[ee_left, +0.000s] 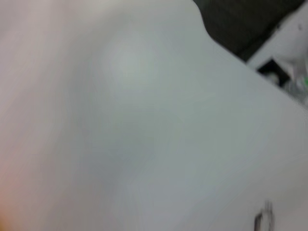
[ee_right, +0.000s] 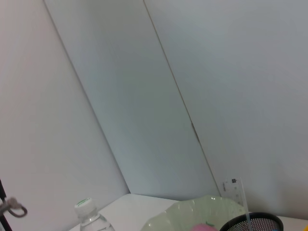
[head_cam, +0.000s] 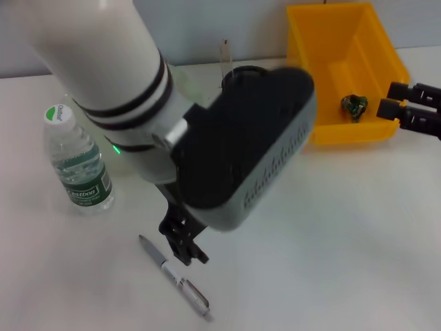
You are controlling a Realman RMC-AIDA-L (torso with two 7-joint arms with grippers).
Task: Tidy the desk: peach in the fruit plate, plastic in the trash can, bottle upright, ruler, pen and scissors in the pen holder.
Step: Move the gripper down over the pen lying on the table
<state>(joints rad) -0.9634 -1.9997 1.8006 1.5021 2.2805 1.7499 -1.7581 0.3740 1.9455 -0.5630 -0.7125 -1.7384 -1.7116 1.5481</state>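
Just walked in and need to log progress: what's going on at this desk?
The left gripper hangs well above the pen lying on the table, apparently about to pick it up. The bottle already stands upright, and crumpled plastic lies in the yellow bin. The right gripper waits at the bin's edge.

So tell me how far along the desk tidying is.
Done, by the look of it: the bottle stands upright, crumpled plastic lies in the yellow bin, a peach sits in the plate, and the ruler stands in the mesh holder. In hand: the left gripper hangs well above the pen on the desk. The scissors are not visible. The right gripper waits by the bin.
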